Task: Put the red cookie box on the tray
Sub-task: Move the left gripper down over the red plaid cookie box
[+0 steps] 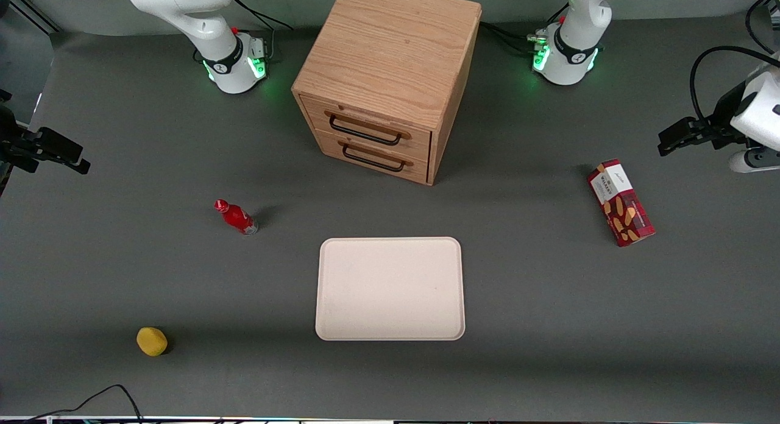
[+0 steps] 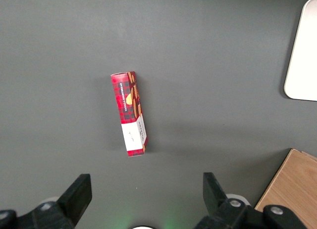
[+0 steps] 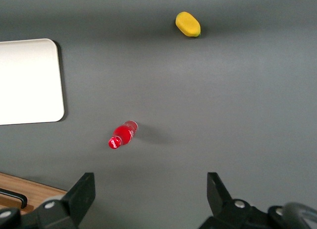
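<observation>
The red cookie box [image 1: 620, 203] lies flat on the grey table toward the working arm's end, its white label end pointing away from the front camera. It also shows in the left wrist view [image 2: 130, 112]. The cream tray [image 1: 390, 288] lies bare at the table's middle, nearer the front camera than the cabinet; a corner of it shows in the left wrist view [image 2: 303, 55]. My left gripper [image 1: 667, 142] hangs above the table, a little farther from the front camera than the box and apart from it. Its fingers [image 2: 79, 194] are open and hold nothing.
A wooden two-drawer cabinet [image 1: 387, 77] stands at the back middle, drawers shut. A small red bottle [image 1: 236, 217] and a yellow lemon-like object [image 1: 152, 341] lie toward the parked arm's end. A black cable [image 1: 103, 395] loops at the front edge.
</observation>
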Robot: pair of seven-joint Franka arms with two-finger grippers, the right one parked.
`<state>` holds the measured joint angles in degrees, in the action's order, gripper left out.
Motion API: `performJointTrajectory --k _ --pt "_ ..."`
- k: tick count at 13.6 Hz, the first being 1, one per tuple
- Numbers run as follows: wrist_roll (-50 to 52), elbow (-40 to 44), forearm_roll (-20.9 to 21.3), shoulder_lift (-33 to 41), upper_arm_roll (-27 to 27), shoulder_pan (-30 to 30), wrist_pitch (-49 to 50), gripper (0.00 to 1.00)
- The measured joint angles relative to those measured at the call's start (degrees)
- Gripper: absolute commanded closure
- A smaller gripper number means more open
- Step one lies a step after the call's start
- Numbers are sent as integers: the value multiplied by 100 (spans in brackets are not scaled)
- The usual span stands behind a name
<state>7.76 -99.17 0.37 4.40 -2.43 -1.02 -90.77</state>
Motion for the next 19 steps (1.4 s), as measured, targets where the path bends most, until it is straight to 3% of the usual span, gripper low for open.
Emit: performJointTrajectory --k 12,15,19 --pt "-24 28 8 -21 -30 -53 361 0" --pt "-24 -110 42 -173 186 -76 349 0" --pt "-26 -540 36 -789 555 -103 -570 0"
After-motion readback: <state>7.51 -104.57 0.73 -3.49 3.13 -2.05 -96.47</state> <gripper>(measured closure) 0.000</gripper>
